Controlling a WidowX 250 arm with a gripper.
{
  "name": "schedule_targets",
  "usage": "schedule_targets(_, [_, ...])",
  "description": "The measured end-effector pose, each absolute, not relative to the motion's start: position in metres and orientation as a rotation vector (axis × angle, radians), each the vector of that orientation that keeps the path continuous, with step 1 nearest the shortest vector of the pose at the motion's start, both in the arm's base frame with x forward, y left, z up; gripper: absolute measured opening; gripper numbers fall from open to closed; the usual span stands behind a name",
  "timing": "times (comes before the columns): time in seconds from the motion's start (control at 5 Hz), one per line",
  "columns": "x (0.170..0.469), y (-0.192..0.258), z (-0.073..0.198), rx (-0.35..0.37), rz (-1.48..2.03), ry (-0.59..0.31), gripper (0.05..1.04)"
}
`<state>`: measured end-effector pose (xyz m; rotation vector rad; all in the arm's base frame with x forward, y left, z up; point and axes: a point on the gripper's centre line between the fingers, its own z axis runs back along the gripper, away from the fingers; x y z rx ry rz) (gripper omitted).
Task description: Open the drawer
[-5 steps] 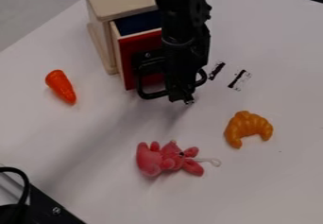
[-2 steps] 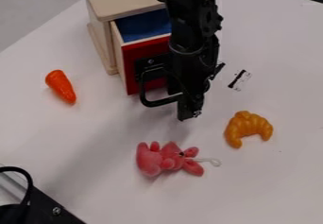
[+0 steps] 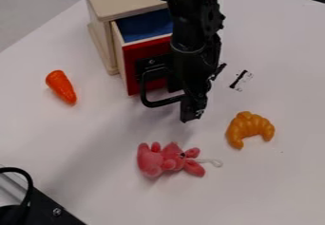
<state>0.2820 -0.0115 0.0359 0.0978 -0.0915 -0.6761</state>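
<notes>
The cabinet (image 3: 120, 2) is pale wood, smooth and mostly matt. On its front, the drawer (image 3: 143, 60) has a flat red face with a painted look and a low sheen, a bare wooden side and a matt blue inside. Its handle (image 3: 166, 101) is smooth and black with a slight shine (metal or plastic, I can't tell which). There in front of the cabinet, my gripper (image 3: 190, 107) is black, mostly dull, with small glints. Beside the cabinet, the carrot (image 3: 61, 86) is smooth, glossy plastic. Farther out in front of the cabinet, the pink toy (image 3: 168, 160) is soft, fuzzy cloth, and the croissant (image 3: 249, 128) is ridged, softly shiny plastic. The tabletop (image 3: 95, 138) around the cabinet looks smooth and matt.
</notes>
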Motion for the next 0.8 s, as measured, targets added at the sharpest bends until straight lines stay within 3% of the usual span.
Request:
schedule_targets(0.2, [0.281, -0.009, 0.045, 0.094, -0.655, -0.106, 0.999])
schedule_targets(0.6, [0.279, -0.005, 0.089, 0.069, -0.628, -0.22, 0.999])
schedule_targets(0.8, [0.279, -0.004, 0.091, 0.073, -0.625, -0.229, 0.999])
